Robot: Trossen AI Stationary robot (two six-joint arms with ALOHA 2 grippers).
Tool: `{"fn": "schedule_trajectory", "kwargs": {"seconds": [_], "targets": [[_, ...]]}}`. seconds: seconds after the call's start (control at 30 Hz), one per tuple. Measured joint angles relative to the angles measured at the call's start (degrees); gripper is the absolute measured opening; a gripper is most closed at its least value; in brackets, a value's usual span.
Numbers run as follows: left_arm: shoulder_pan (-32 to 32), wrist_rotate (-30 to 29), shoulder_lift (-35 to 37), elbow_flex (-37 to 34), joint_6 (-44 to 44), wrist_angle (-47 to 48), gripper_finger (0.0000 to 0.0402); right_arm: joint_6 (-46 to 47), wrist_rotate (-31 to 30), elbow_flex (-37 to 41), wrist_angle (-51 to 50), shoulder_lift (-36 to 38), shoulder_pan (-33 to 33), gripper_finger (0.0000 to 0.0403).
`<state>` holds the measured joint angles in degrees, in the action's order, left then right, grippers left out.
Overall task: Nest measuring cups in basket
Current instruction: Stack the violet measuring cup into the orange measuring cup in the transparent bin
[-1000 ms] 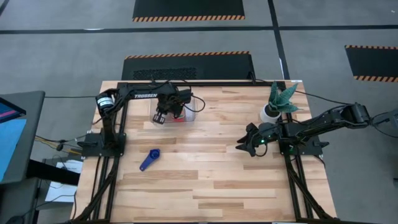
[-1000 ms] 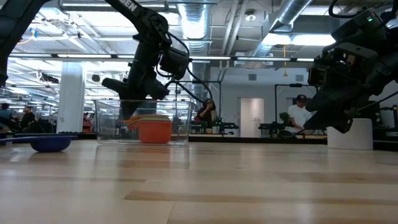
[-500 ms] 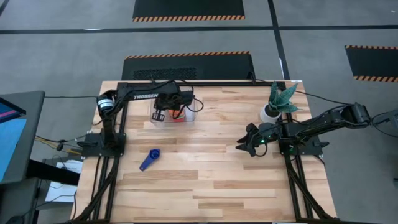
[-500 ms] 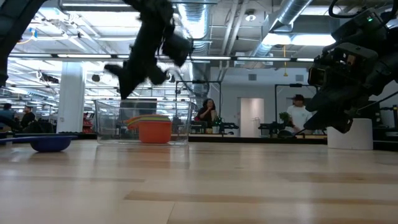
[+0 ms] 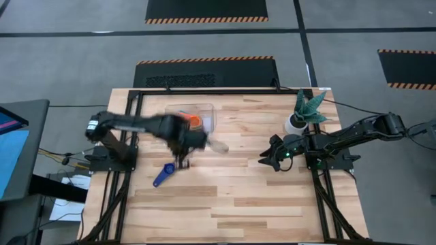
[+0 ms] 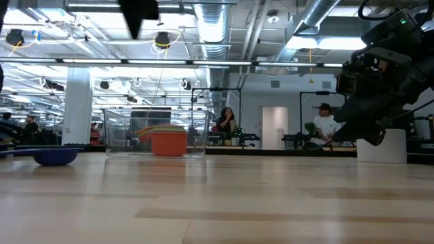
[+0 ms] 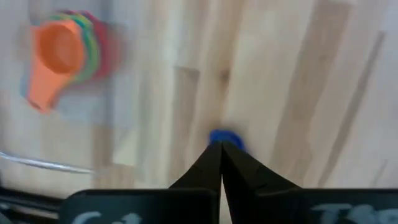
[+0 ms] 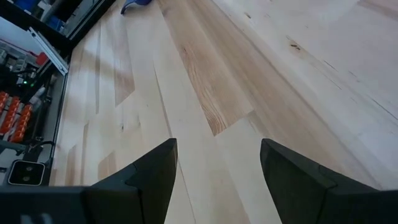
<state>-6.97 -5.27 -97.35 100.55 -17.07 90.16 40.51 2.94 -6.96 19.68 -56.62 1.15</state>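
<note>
The clear basket [image 5: 204, 107] stands at the table's far left and holds a nested stack of measuring cups with an orange cup [image 5: 194, 120] on top; the stack [image 7: 59, 46] also shows in the left wrist view. A blue cup [image 5: 163, 173] lies alone on the table nearer the front, rim up in the low view [image 6: 54, 157]. My left gripper [image 5: 184, 158] hangs shut, pointing down, high over the table between basket and blue cup, whose bowl [image 7: 225, 138] peeks out past the shut tips [image 7: 221, 149]. My right gripper [image 5: 267, 158] waits open at the right.
A white pot with a green plant [image 5: 298, 121] stands at the far right, just behind my right arm. Bare wooden tabletop [image 5: 231, 204] spreads across the middle and front. Black frame rails [image 5: 119, 197] run along the left and right edges.
My left gripper has risen out of the basket and swung toward the table's near edge, ending above the spot beside the blue cup. Its wrist has rolled on the way, and its fingers stay shut. The cups in the basket and the blue cup have kept still.
</note>
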Motion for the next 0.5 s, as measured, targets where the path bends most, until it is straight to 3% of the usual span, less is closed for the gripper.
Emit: {"fn": "schedule_trajectory", "kwargs": {"seconds": [0.17,0.33,0.5], "targets": [[-11.2,-5.3,2.92,-7.49,-17.56,-0.09,0.0002,0.0,0.0,0.0,0.09,0.0,-0.02,0.0255],[-20.06,-2.08,3.14,-17.6,-31.85,-2.27,0.003,-0.02,0.0,0.0,0.07,0.02,0.0,0.0255],[-23.57,-1.14,3.09,-27.88,-41.46,-11.24,0.0084,-0.26,0.0,0.0,0.09,0.02,0.0,0.0255]]}}
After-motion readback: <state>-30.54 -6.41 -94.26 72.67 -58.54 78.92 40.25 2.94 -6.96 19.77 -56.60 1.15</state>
